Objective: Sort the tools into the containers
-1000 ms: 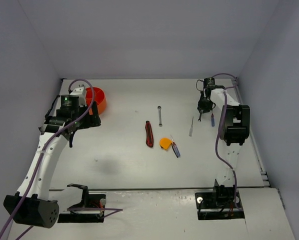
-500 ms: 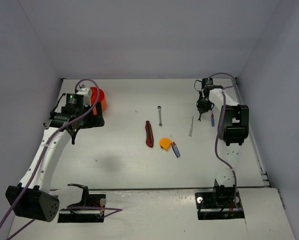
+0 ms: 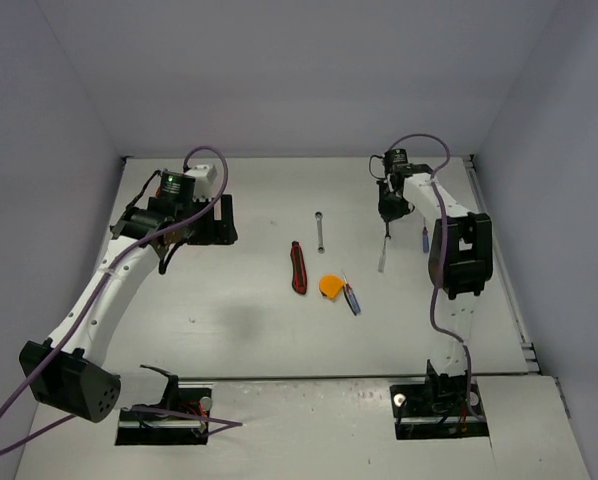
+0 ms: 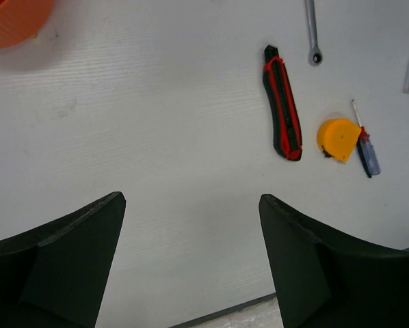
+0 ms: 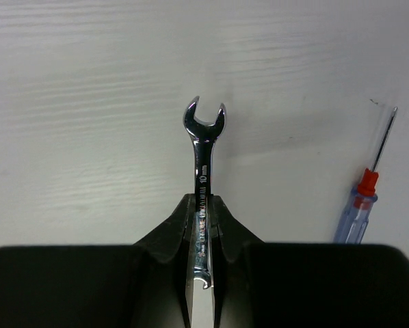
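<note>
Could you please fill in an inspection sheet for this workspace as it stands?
Surface: white table, a few faint smudges.
Job's things: orange tub, only its edge in view; one wrench held; lying loose: ring wrench, red-black tool, tape measure beside blue-red screwdriver, small blue screwdriver.
Clutter: nothing seen.
Grippers: left gripper open and empty; right gripper shut on the wrench.
Cables: purple cable along each arm, off the tools.
Surroundings: plain grey walls on three sides.
</note>
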Available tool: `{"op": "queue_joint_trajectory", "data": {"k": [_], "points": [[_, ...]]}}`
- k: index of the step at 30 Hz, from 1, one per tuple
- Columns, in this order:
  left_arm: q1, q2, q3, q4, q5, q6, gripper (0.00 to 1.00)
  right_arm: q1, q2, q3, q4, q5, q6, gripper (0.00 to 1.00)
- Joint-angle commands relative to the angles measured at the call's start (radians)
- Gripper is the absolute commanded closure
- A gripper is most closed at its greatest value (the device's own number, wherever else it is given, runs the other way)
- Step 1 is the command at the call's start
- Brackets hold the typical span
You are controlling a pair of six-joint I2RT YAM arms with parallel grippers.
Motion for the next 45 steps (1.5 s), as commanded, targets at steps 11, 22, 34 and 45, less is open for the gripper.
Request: {"op": "queue_joint_trajectory", "data": {"k": [11,22,34,45], "points": [[-0.057,0.035,0.055,0.464,0.134,-0.313,0.23,0.410,-0.459,-0.133,0.204,-0.202,-0.042,1.00],[-0.100,0.087,0.045,0.591,0.125,-0.409,0.24,0.537,-0.520,-0.184,0.346,-0.258,0.003,1.00],[-0.136,0.145,0.046,0.579,0.117,-0.446,0.41,0.561,-0.534,-0.200,0.406,-0.285,0.026,1.00],[-0.138,0.156,0.040,0.597,0.102,-0.416,0.91,0.561,-0.530,-0.215,0.434,-0.308,0.036,1.00]]}}
